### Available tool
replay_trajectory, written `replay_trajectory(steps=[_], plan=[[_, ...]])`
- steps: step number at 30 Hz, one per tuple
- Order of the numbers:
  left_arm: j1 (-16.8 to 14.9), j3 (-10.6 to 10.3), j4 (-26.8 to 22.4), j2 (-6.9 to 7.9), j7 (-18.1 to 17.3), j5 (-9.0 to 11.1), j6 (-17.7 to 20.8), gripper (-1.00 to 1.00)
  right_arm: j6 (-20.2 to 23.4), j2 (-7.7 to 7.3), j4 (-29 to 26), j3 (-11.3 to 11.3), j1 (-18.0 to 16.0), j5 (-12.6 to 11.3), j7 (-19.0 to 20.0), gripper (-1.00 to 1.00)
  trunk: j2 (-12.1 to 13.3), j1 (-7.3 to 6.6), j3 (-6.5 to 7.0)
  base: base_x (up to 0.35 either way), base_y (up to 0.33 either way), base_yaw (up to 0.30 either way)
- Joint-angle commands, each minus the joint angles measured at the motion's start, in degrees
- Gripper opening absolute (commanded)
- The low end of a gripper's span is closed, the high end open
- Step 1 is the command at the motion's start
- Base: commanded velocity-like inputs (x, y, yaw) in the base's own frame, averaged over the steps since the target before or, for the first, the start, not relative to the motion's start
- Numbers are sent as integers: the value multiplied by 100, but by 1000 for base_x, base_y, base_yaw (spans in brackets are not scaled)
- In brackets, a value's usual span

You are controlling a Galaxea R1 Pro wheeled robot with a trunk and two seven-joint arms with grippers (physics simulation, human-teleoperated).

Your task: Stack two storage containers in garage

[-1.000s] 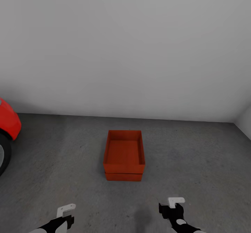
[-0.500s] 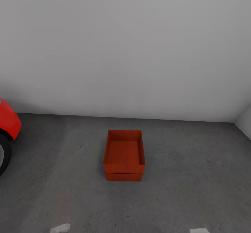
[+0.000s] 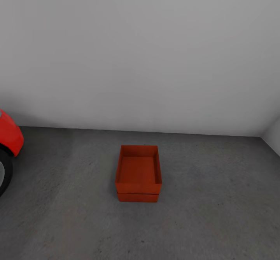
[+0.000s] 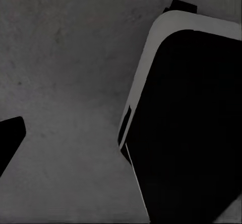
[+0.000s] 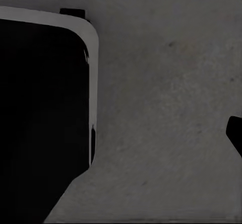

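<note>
Squarely on the grey concrete floor (image 3: 217,197), the two storage containers (image 3: 138,174) sit stacked, open top upward, long axis running from the camera toward the white wall (image 3: 140,57); a red car (image 3: 9,137) stands well left. Both grippers look open.

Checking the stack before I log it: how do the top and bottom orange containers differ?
The top container rests on the other one, while the bottom container sits directly on the grey floor. The top container shows its open inside and all four walls; the bottom container shows just a strip of its near wall under a thin seam. They share the same orange-red colour and line up at the near edge.
</note>
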Motion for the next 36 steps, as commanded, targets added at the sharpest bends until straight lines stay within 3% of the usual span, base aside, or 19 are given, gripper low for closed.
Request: replay_trajectory(steps=[1,3,5,12,36], plan=[[17,-42,-1,-2,-35,39,14,100,-32,13,17,48,25,-52,1,100,-4,1,-2,0,0,-13],[56,-42,-4,-6,-121,43,2,100,-35,31,16,47,120,-68,5,100,-4,1,9,0,0,-36],[87,-38,-8,0,-182,48,-260,100,-67,37,16,27,258,-92,15,100,-4,1,25,0,0,-43],[96,-42,-10,7,-201,49,-734,100,-102,46,16,-3,312,-103,34,100,-4,1,87,0,0,-13],[97,-33,-49,19,-203,4,-819,100,-89,172,16,3,320,-51,41,100,-4,1,311,0,0,0]])
